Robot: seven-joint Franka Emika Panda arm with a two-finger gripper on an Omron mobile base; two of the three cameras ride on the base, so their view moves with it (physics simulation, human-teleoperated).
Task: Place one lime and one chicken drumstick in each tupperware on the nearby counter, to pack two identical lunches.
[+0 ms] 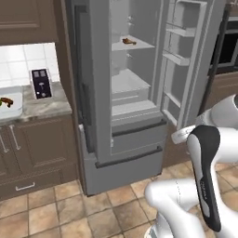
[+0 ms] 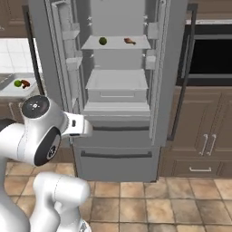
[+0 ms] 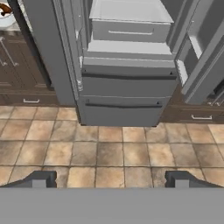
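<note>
The brown chicken drumstick [image 1: 128, 41] lies on the pale upper shelf [image 1: 139, 45] of the open grey refrigerator [image 1: 128, 116] in the left base view, its long axis running roughly left to right along the shelf. To the left, right beside the fridge, the mottled stone bench [image 1: 44, 106] carries a white tupperware [image 1: 11, 106] with something brown and green already in it, and a dark toaster [image 1: 41, 83] farther back. The white arm rises at the near right, low and short of the shelf.

In the right base view the small green lime [image 2: 103, 41] sits on the same shelf [image 2: 115, 44], left of the drumstick [image 2: 129, 41] and clearly apart from it. At the far left a tupperware [image 2: 13, 87] on the bench [image 2: 5, 94] holds a lime and a brown piece. The arm's upper links stand near left, below shelf height.

In the hand view the end effector [image 3: 112, 179] is released, jaws spread wide with nothing between them, and looks down over the tan tiled floor [image 3: 109, 151] toward the fridge's lower drawers [image 3: 124, 98]; a white tupperware [image 3: 6, 15] shows at the top left corner.

My judgement: both remaining foods lie up and ahead of the end effector, so the next reach must rise toward the upper shelf, and the drumstick is best pinched across its long axis.
</note>
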